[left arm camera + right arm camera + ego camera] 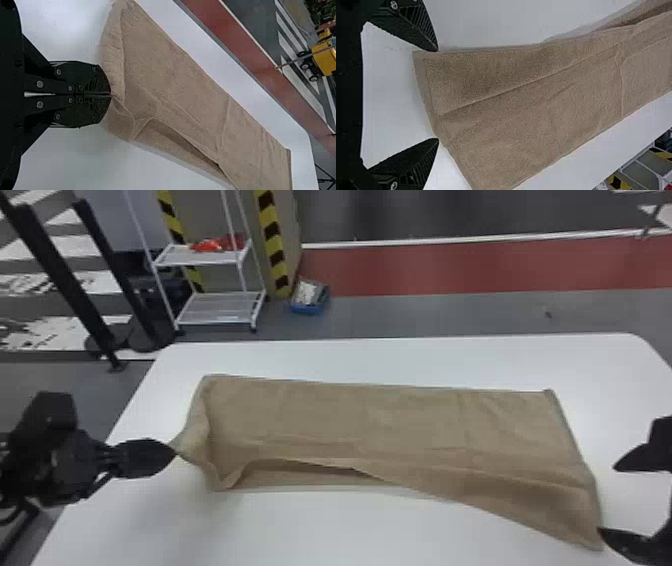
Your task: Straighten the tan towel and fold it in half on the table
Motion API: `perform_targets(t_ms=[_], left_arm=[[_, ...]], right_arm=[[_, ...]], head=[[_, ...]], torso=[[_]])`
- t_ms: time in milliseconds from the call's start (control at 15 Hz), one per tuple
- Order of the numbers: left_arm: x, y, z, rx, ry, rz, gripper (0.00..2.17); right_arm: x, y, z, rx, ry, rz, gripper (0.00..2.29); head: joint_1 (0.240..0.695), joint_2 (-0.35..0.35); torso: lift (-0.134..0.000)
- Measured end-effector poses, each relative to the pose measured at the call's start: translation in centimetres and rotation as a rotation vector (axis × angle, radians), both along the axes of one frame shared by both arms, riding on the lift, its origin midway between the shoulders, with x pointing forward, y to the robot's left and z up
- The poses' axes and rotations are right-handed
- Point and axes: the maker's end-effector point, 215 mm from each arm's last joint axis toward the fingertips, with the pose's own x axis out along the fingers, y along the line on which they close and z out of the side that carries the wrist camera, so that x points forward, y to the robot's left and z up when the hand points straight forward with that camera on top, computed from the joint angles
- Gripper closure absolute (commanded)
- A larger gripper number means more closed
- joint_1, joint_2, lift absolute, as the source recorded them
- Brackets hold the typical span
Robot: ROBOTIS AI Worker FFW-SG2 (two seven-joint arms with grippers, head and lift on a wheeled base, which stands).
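The tan towel [375,415] lies doubled on the white counter [350,530], its top layer slanting out past the lower one towards the towel's near right corner and arching clear of it around the middle.

At the towel's left end, the left gripper [110,94] has its jaws closed on a small pinch of edge, and the cloth there is drawn up in soft rumples. Beside the near right corner, the right gripper [437,95] has its jaws spread wide with nothing between them, one tip by the hem.

This looks like light, limp terry: hard to damage, grippy rather than slippery, but too floppy to push square, so it probably wants pulling from its edges. The stitched hem at the near right corner seems the firmest hold; a shallow bite there should take the top layer alone, while a deep one may bunch it.
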Motion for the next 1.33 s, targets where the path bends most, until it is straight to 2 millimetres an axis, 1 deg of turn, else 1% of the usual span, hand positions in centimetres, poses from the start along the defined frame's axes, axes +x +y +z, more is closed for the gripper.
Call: perform_targets(t_ms=[67, 200, 400, 467, 667, 800, 867, 1000, 1067, 1133, 1200, 1267, 1333], left_arm=[[0.0, 0.0, 0.0, 0.0, 0.0, 0.0, 1.64], [0.0, -0.2, -0.1, -0.002, 0.001, -0.002, 1.64], [0.0, -0.2, -0.2, -0.003, 0.003, -0.002, 1.64], [0.0, -0.1, -0.2, -0.003, 0.003, -0.001, 1.64], [-0.1, -0.1, -0.1, -0.003, 0.004, -0.001, 1.64], [-0.1, 0.0, -0.1, -0.003, 0.003, 0.0, 1.64], [-0.1, 0.0, -0.1, -0.003, 0.003, 0.0, 1.64], [-0.1, 0.1, 0.0, -0.002, 0.002, 0.001, 1.64], [-0.1, 0.1, 0.0, -0.002, 0.002, 0.002, 1.64], [-0.1, 0.1, 0.0, -0.002, 0.002, 0.002, 1.64], [0.0, 0.1, 0.0, -0.002, 0.002, 0.002, 1.64], [-0.1, 0.1, 0.0, -0.002, 0.002, 0.001, 1.64], [-0.1, 0.1, 0.0, -0.001, 0.001, 0.001, 1.64]], right_arm=[[-0.1, 0.1, 0.1, -0.013, -0.003, 0.004, 0.13], [-0.4, 0.2, -0.5, -0.064, 0.001, 0.019, 0.18], [-0.9, 0.2, -2.9, -0.153, 0.035, 0.052, 0.28], [-1.0, 0.5, -3.5, -0.165, 0.046, 0.064, 0.29], [-1.3, 1.8, -4.8, -0.176, 0.069, 0.094, 0.49], [-1.2, 2.2, -5.0, -0.181, 0.071, 0.102, 0.59], [-1.1, 2.1, -5.0, -0.184, 0.07, 0.102, 0.59], [-1.0, 1.9, -5.0, -0.189, 0.07, 0.102, 0.77], [-1.0, 1.9, -5.0, -0.19, 0.07, 0.102, 0.79], [-1.0, 1.8, -5.0, -0.191, 0.07, 0.102, 0.96], [-0.9, 1.7, -4.9, -0.193, 0.069, 0.101, 1.02], [-0.9, 1.6, -4.8, -0.194, 0.067, 0.102, 1.02], [-0.8, 1.5, -4.7, -0.196, 0.064, 0.103, 1.11]], head=[[0.695, 0.132], [0.695, 0.133], [0.695, 0.133], [0.695, 0.135], [0.695, 0.158], [0.695, 0.163], [0.695, 0.164], [0.695, 0.161], [0.695, 0.161], [0.695, 0.161], [0.695, 0.16], [0.695, 0.158], [0.695, 0.157]], torso=[[-0.123], [-0.123], [-0.123], [-0.123], [-0.123], [-0.123], [-0.123], [-0.123], [-0.123], [-0.123], [-0.123], [-0.123], [-0.123]])
